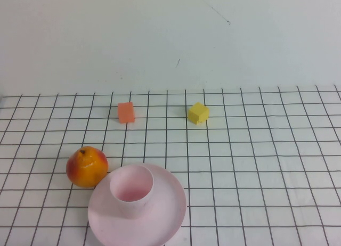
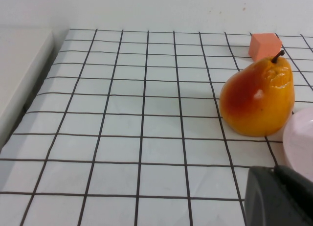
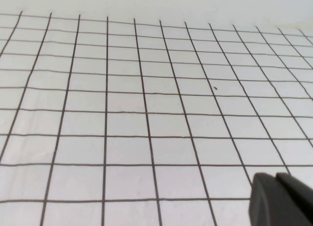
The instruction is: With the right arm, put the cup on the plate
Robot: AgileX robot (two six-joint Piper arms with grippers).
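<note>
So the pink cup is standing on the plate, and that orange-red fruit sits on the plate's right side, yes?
Not quite. In the high view the cup stands on the plate, but the fruit sits at its left. The left gripper and right gripper only edge into their wrist views.

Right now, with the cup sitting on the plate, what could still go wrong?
1. The cup stands off-centre on the plate, toward the pear beside the rim; a nudge could tip it.
2. The left end effector is raised near pear and plate; the right end effector is over bare grid.
</note>
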